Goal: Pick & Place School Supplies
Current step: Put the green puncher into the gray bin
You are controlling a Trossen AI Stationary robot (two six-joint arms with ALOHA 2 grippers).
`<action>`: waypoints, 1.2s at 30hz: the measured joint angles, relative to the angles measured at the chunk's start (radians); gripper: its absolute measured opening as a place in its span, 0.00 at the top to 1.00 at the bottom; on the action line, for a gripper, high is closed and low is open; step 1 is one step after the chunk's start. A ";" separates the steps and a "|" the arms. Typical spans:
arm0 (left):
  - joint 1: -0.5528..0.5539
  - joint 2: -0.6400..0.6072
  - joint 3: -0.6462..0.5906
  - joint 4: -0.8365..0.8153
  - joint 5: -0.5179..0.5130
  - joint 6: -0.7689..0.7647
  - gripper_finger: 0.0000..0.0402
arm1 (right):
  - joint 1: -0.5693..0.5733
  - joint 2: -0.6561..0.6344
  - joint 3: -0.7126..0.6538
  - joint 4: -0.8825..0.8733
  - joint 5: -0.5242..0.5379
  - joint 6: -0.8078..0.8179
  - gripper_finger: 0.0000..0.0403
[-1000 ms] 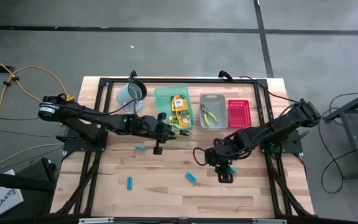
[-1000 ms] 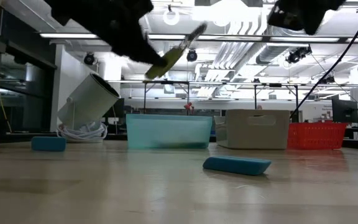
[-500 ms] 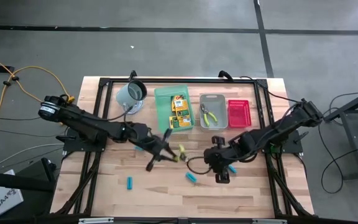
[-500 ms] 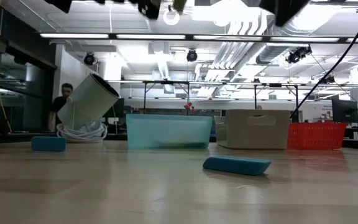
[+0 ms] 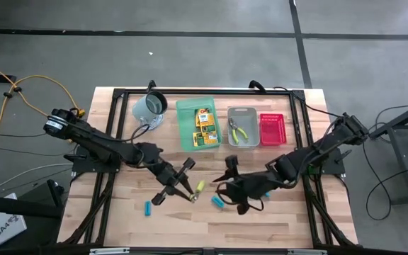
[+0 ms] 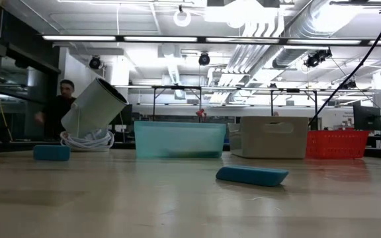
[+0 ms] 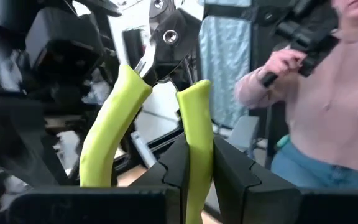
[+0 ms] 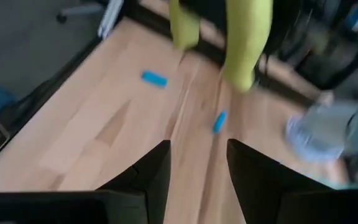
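Note:
My left gripper (image 5: 186, 185) hovers over the table's middle, shut on a pair of yellow-green-handled pliers (image 7: 166, 93); their handle shows in the high view (image 5: 198, 188). My right gripper (image 5: 225, 188) stands open just right of it, facing those pliers (image 8: 247, 43), with nothing between its fingers (image 8: 154, 174). Cyan-blue pieces (image 5: 148, 208) (image 5: 218, 202) lie on the wood. Yellow-orange boxes (image 5: 204, 127) lie in the green tray (image 5: 184, 117). A second pair of pliers (image 5: 238, 131) lies in the grey tray (image 5: 243, 112). My left gripper pinches one of the pliers' two handles (image 7: 196, 134) between its two fingers, which lie along it. The other handle (image 7: 110, 130) stands free beside the fingers, and the metal head (image 7: 166, 37) points away from the gripper. The pliers are lifted clear of the table.
A grey-green mug (image 5: 149, 106) leans at the far left, and a red tray (image 5: 271, 129) stands right of the grey one. The low view shows blue pieces (image 6: 252, 175) (image 6: 51, 153) and a person (image 6: 61, 109) far behind. Another person (image 7: 316, 112) stands close in the left wrist view.
My left gripper has carried the pliers from beside the green tray toward the table's near edge and middle, rising and tipping up toward level. My right gripper has moved toward the table's left, risen and rolled. Both have left the low view upward.

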 joint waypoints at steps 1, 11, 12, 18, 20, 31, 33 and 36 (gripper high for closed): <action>-0.002 0.000 0.000 0.005 0.010 -0.002 0.89 | 0.003 0.000 0.000 0.028 0.015 -0.033 0.63; -0.016 0.032 0.000 0.091 0.037 0.000 0.89 | 0.003 0.000 0.000 0.166 0.051 -0.175 0.63; -0.009 0.040 0.000 0.103 0.044 -0.002 0.89 | 0.000 0.000 0.000 0.169 0.050 -0.177 0.63; 0.022 0.088 0.000 0.186 0.080 -0.014 0.89 | -0.004 0.000 0.000 0.191 0.011 -0.177 0.63; 0.034 0.098 0.000 0.208 0.092 -0.030 0.89 | -0.005 0.000 0.000 0.190 0.005 -0.177 0.63; 0.057 0.099 0.000 0.215 0.130 -0.038 0.89 | -0.064 0.010 0.000 0.246 -0.107 -0.174 0.63; 0.057 0.099 0.000 0.215 0.127 -0.031 0.89 | -0.074 0.011 0.000 0.245 -0.119 -0.174 0.63; 0.057 0.099 0.000 0.215 0.125 -0.028 0.89 | -0.092 0.017 0.000 0.260 -0.165 -0.166 0.63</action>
